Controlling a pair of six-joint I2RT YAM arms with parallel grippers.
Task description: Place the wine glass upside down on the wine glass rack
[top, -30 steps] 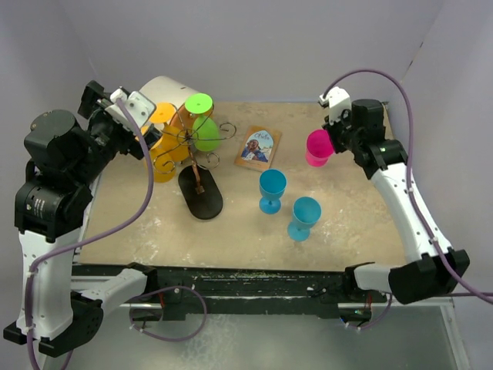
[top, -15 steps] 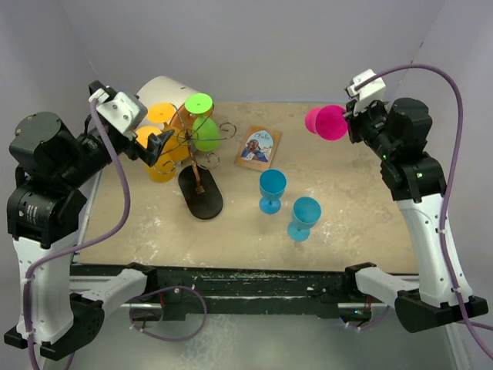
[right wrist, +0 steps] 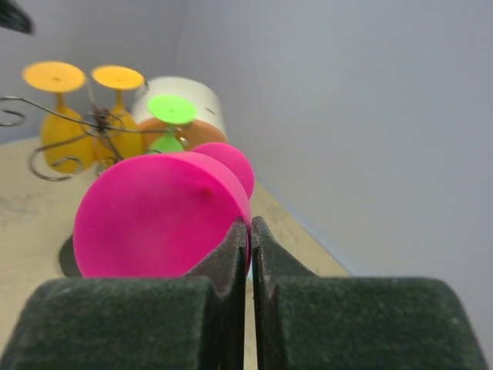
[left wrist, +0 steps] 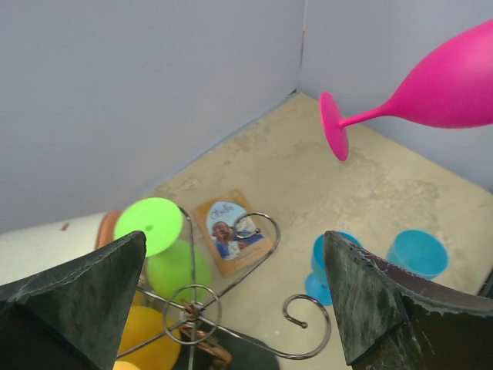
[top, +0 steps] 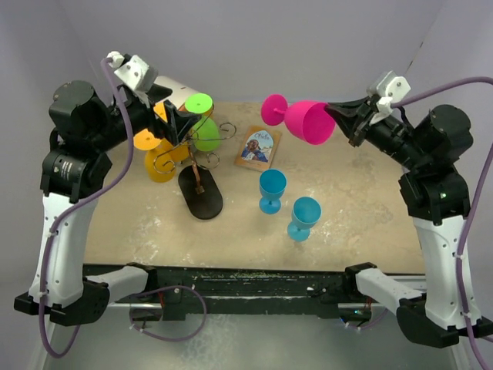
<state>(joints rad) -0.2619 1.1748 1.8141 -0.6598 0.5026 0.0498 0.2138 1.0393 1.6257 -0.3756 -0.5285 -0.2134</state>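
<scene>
Top external: right gripper (top: pixel 337 116) clamping pink wine glass (top: pixel 306 122) rim, holding it sideways, foot pointing 9 o'clock; left gripper (top: pixel 181 122) gaping wide above rack (top: pixel 202 196).

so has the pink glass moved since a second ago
Yes. The pink wine glass, pinched by the right gripper, has left the table and swung left toward the booklet in the top view, now on its side, foot toward the rack.
</scene>
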